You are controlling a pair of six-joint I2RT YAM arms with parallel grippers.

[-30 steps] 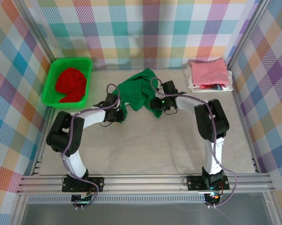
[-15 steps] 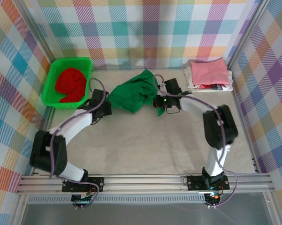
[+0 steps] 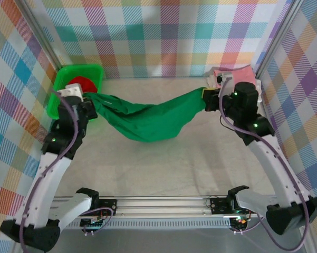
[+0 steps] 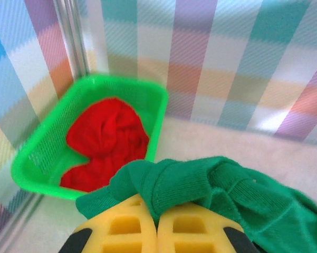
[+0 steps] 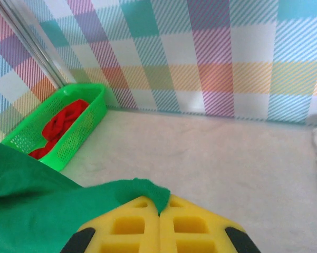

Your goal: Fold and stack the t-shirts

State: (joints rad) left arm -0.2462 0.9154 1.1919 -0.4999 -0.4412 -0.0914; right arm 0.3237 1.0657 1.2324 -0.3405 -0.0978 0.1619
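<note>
Inside a robotics lab's test cell: walled in pastel plaid cloth (image 3: 169, 37), framed with aluminium rails (image 3: 163, 203), floored with a pale tabletop (image 3: 163, 168).

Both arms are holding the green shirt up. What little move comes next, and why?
Probably lower both ends together, laying the dark green t-shirt flat on the table. The left gripper and right gripper each pinch one end, and its middle sags between them, so it seems spread enough to set down.

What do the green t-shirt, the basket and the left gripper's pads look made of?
Dark green t-shirt: soft matte knit, likely cotton; fine ribbing shows where it bunches. Green basket: glossy moulded plastic, going by its perforated mesh walls. Left gripper pads: matte yellow, recessed grid; probably plastic or rubber, unclear which.
</note>
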